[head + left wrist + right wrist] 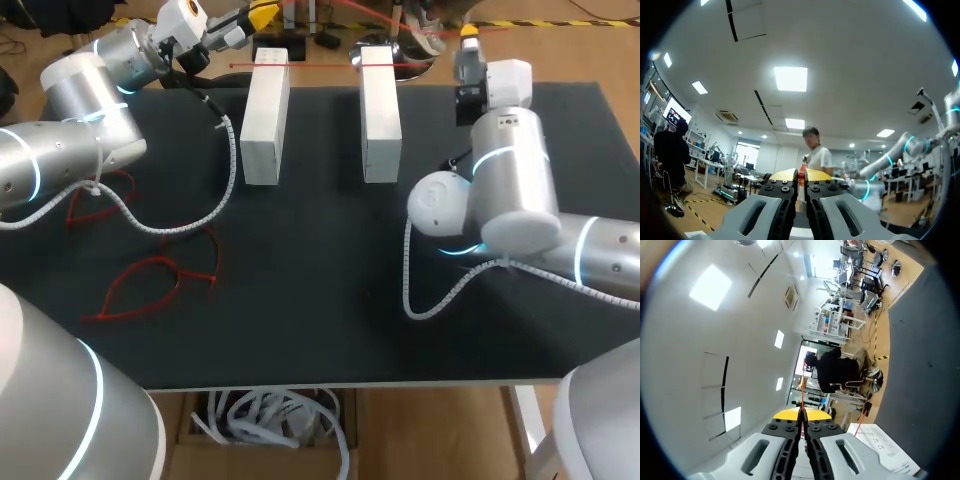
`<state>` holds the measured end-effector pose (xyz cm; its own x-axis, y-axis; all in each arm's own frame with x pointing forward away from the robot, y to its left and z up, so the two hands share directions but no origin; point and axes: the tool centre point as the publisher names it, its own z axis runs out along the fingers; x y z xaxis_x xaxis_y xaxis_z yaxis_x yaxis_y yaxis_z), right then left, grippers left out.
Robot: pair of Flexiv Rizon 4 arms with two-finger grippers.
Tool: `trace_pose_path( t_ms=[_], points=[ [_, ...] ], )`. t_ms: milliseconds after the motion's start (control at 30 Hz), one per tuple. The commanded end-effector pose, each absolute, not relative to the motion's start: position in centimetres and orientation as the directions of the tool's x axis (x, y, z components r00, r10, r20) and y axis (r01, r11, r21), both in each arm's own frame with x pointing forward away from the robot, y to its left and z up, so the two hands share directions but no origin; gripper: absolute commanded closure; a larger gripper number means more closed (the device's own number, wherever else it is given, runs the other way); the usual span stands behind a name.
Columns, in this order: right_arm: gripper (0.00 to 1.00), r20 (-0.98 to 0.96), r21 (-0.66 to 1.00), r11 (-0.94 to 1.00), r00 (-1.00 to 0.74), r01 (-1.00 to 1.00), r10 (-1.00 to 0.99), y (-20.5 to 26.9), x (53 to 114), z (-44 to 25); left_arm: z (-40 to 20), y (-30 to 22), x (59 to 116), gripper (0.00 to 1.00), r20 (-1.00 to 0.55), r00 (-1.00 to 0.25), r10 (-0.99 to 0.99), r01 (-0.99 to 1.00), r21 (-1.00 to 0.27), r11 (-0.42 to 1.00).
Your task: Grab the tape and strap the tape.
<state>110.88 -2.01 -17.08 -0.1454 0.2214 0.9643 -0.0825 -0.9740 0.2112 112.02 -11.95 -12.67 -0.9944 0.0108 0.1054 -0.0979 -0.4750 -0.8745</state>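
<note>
A thin red tape (pixel 320 65) runs taut across the far ends of two upright white blocks (pixel 265 120) (pixel 380 110) on the black table. My left gripper (pixel 262 15) is held high at the far left, shut on one end of a second red tape. In the left wrist view this second tape (pixel 802 175) is pinched between the closed fingers of that gripper (pixel 801 181). My right gripper (pixel 468 32) is raised at the far right beyond the right block. In the right wrist view this gripper (pixel 802 419) is shut on the second tape (pixel 801 397), which runs on ahead of its tips.
Loose loops of red tape (pixel 150 285) (pixel 95 200) lie on the table's left part under my left arm. The black table (pixel 320 300) is bare in the middle and near front. A white block's end (pixel 882 445) shows beside the right gripper.
</note>
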Motion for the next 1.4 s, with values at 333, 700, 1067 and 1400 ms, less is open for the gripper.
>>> trace_pose_path(
  t_ms=[333, 700, 1067, 1400],
  points=[
    [1.00, 0.953, 0.255, -0.965, -0.151, -0.056, 0.261, -2.4, 110.5, -16.9, -12.9, -11.8, 112.4, 1.00, 0.080, -0.990, -0.116, -0.057, -0.980, -0.190],
    [1.00, 0.948, 0.273, -0.961, -0.156, -0.042, 0.277, -2.4, 110.5, -16.8, -12.2, -12.1, 112.0, 1.00, -0.057, -0.996, -0.071, 0.053, -0.997, 0.056],
    [1.00, 0.947, 0.280, -0.959, -0.156, -0.032, 0.282, -2.2, 110.4, -16.8, -12.3, -12.6, 111.9, 1.00, -0.120, -0.993, -0.011, 0.108, -0.921, 0.374],
    [1.00, 0.945, 0.287, -0.958, -0.153, -0.027, 0.288, -2.1, 110.3, -16.9, -13.0, -12.9, 112.2, 1.00, -0.069, -0.991, -0.113, -0.013, -0.797, 0.604]
  ],
)
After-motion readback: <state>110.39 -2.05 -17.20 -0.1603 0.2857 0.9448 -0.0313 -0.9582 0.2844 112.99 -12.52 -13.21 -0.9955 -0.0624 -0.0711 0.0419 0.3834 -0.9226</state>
